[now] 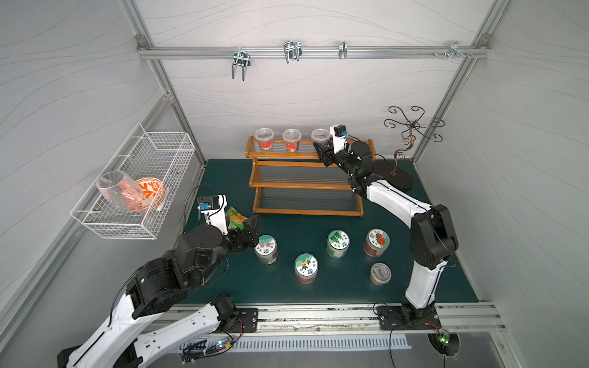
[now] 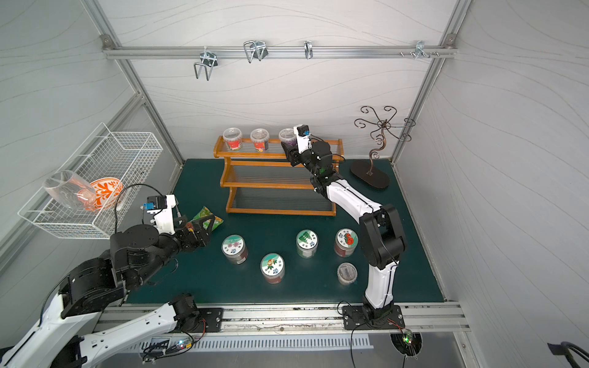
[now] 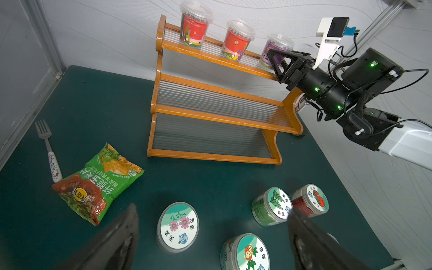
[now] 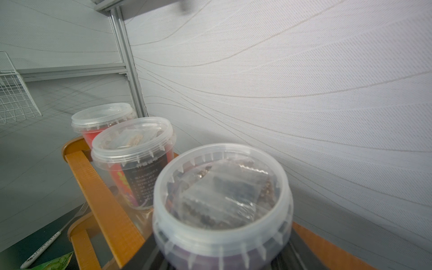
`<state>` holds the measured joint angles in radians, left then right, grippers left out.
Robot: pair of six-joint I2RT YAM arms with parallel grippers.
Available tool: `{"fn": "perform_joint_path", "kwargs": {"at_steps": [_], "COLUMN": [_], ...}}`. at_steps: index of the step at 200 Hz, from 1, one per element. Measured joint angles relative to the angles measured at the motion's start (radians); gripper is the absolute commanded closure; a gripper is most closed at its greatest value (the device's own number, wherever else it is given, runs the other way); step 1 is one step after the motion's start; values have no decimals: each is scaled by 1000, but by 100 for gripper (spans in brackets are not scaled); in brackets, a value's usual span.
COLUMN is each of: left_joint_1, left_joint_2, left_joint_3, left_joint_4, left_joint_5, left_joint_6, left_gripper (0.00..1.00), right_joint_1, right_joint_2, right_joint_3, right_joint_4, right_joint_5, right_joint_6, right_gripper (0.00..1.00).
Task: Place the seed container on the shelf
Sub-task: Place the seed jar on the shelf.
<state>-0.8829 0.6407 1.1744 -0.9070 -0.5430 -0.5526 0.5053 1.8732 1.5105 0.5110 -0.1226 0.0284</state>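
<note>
The right gripper (image 3: 273, 57) reaches to the top tier of the shelf (image 1: 302, 185). Its fingers (image 3: 284, 52) are partway closed on the purple-labelled seed container (image 4: 222, 198), one on each side. The tub stands upright on the ribbed surface towards the shelf's right end, with sachets and dark seeds showing through its clear lid. Two red-labelled tubs (image 3: 195, 25) stand left of it on the same tier, spaced apart. Both lower tiers lie open. In front of the shelf, the left gripper (image 3: 212, 209) is spread wide and holds nothing, near the lidded jars (image 1: 306, 266).
</note>
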Motion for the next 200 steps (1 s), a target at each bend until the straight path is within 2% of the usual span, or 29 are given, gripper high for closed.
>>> {"fn": "perform_joint_path", "kwargs": {"at_steps": [38,87,170,200], "left_joint_1": [0,0,0,0], "left_joint_2": [1,1,3,11], "left_joint_3": [-8,-8,-8,-8], "left_joint_4": [0,0,0,0], "left_joint_5": [0,-4,-4,-3], "left_joint_6": [0,2,2,2], "left_gripper": [0,0,0,0], "right_joint_1": [0,0,1,2], "right_joint_2": [10,10,-5,-24], "right_joint_3": [10,11,-4,-22], "right_joint_4": [5,5,-10,-25], "right_joint_5": [-12,-21,-16,-16], "right_joint_6": [1,-1,-34,-46], "right_gripper": [38,24,20,10]}}
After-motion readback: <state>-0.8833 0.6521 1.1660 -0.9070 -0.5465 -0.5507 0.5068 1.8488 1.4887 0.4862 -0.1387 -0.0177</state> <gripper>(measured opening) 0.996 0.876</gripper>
